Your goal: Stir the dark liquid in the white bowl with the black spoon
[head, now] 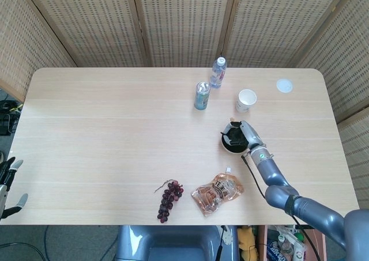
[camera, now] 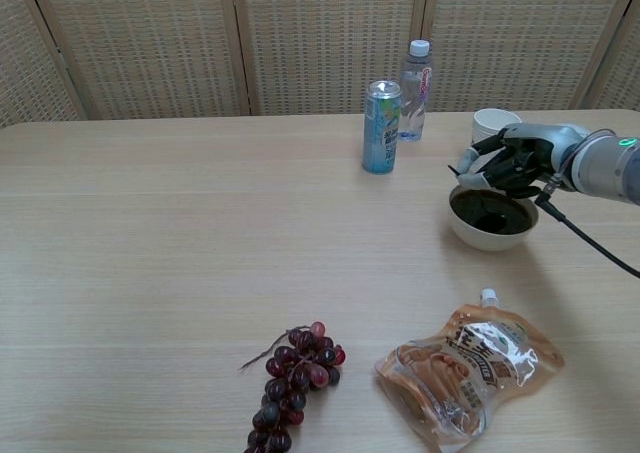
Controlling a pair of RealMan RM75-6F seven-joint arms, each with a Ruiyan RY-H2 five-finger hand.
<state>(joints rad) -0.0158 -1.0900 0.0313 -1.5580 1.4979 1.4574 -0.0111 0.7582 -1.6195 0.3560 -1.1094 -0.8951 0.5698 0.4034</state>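
The white bowl of dark liquid stands right of centre, also seen as the white bowl in the head view. My right hand hangs low over the bowl's far rim, fingers curled round the black spoon. The fingers hide nearly all of the spoon, so I cannot see where its tip lies in the liquid. From above, the right hand covers most of the bowl. My left hand is at the lower left, off the table, fingers apart and holding nothing.
Behind the bowl stand a white paper cup, a blue can and a water bottle. A snack pouch and a bunch of grapes lie near the front edge. A white lid sits at the back right.
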